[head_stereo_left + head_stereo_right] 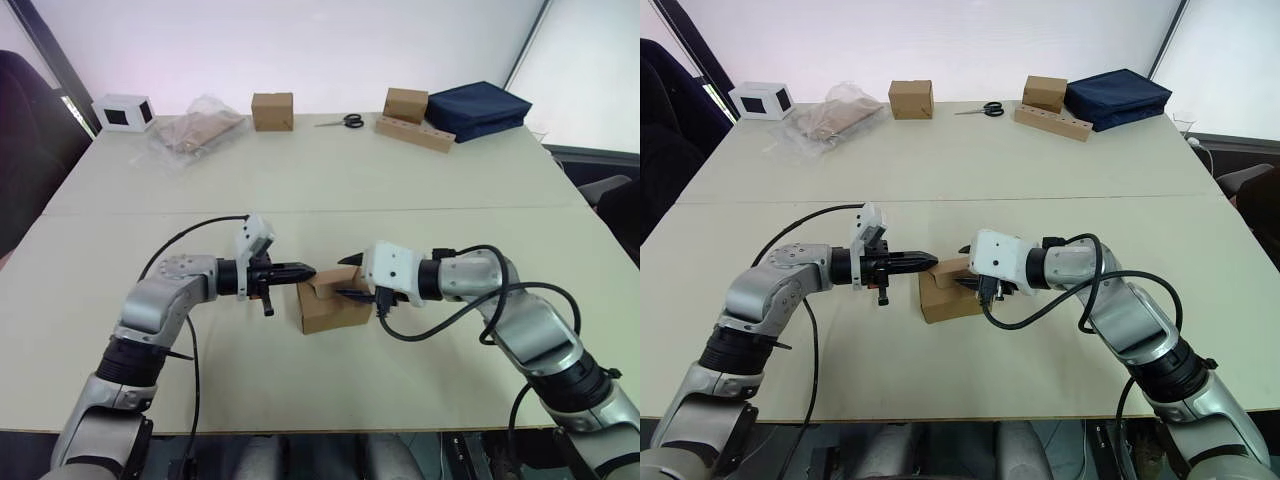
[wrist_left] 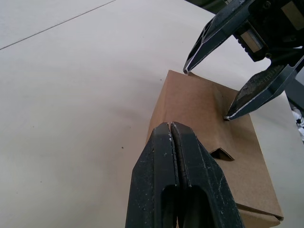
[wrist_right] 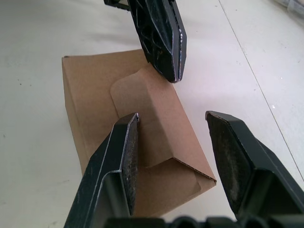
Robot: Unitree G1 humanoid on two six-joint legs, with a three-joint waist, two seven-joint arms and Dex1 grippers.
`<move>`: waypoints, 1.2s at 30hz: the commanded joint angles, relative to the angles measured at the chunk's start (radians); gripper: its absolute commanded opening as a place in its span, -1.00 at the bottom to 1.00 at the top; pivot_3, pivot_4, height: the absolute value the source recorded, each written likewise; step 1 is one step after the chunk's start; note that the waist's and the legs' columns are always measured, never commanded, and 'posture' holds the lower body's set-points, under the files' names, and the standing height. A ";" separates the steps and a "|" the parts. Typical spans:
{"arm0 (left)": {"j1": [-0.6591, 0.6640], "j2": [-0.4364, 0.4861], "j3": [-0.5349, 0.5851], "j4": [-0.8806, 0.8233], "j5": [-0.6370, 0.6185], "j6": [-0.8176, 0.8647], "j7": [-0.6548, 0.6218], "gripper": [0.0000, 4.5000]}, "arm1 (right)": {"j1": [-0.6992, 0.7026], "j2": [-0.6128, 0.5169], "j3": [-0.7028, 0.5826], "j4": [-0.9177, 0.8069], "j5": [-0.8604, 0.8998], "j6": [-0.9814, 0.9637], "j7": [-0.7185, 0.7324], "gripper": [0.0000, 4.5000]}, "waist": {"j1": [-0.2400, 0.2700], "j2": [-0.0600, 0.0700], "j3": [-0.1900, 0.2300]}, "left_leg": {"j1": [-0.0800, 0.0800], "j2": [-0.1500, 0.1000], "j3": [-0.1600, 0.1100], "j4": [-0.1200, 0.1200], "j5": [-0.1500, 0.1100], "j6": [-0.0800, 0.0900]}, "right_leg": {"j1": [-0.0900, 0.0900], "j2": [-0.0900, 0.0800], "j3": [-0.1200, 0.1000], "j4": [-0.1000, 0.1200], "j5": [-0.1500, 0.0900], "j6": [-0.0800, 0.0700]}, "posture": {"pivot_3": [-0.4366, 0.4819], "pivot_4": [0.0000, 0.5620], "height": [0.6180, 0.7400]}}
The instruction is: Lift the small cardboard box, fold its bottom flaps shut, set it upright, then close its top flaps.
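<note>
I have the left end effector [image 1: 300,272] pinched together, pressing a flap of the small cardboard box [image 1: 333,306] on the counter [image 1: 330,180]. Right end effector [image 1: 352,277] spread apart over the opposite side, likely bracing it.

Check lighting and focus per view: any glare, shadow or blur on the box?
Head views: even light, bright washed-out backdrop; small cardboard box sharp, faint shadows. Left wrist view: shut left gripper soft up close. Right wrist view: open right gripper, box crisp, no glare.

Silver-grey jointed arms with black cuffs and looping black cables — white wrist housings, tapered black pincer fingers [image 2: 173,180].
</note>
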 commanded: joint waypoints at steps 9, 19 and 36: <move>-0.008 -0.010 -0.011 -0.026 0.000 -0.006 -0.004 -1.00 | -0.019 -0.003 0.016 0.036 -0.080 -0.112 -0.011 0.01 | 0.000 0.000 0.000 | 0.000 0.000 0.000 0.000 0.000 0.000 | 0.000 0.000 0.000 0.000 0.000 0.000 | -0.05 -0.47 1.00; -0.023 -0.031 0.039 -0.005 -0.036 0.033 0.027 -1.00 | -0.012 0.029 0.022 0.072 -0.135 -0.184 -0.033 0.01 | -0.002 0.000 0.000 | 0.000 0.000 0.000 0.000 0.000 0.000 | 0.000 0.000 0.000 0.000 0.000 0.000 | -0.05 -0.47 1.00; -0.003 0.012 0.017 -0.022 -0.016 0.015 -0.014 -1.00 | -0.011 -0.008 -0.020 -0.027 0.058 0.028 0.096 0.01 | 0.000 0.000 0.000 | 0.000 0.000 0.000 0.000 0.000 0.000 | 0.000 0.000 0.000 0.000 0.000 0.000 | -0.05 -0.47 1.00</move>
